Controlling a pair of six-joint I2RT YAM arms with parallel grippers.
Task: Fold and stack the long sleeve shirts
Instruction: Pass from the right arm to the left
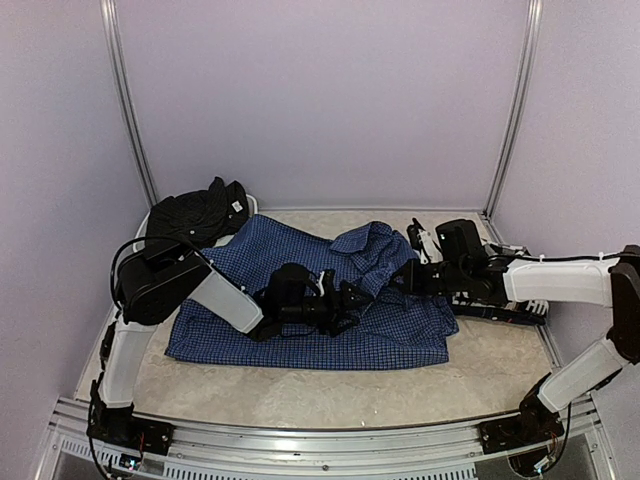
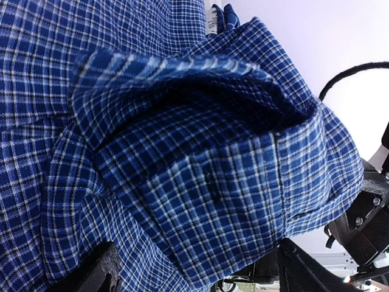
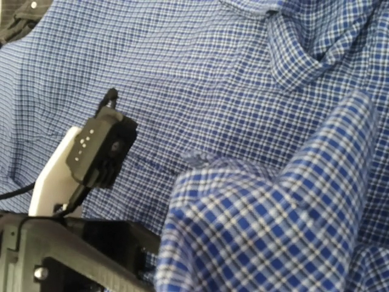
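A blue shirt with fine dark check (image 1: 255,255) lies spread across the middle of the table. My right gripper (image 1: 405,278) is shut on a lifted fold of it, and this cloth (image 3: 273,231) drapes over the jaws and hides them. From the left, my left gripper (image 1: 352,298) sits over the shirt's middle. Its fingers (image 2: 106,271) stand wide apart, and a bulge of blue cloth (image 2: 200,182) hangs between them without being pinched. A thinly striped black shirt (image 1: 195,215) lies bunched at the back left corner.
The beige table top (image 1: 300,395) shows in front of the shirt, bounded by a metal rail (image 1: 300,430). Pale walls and upright frame posts (image 1: 130,110) close in the back and sides. The right arm's black wrist (image 2: 364,234) sits close to my left gripper.
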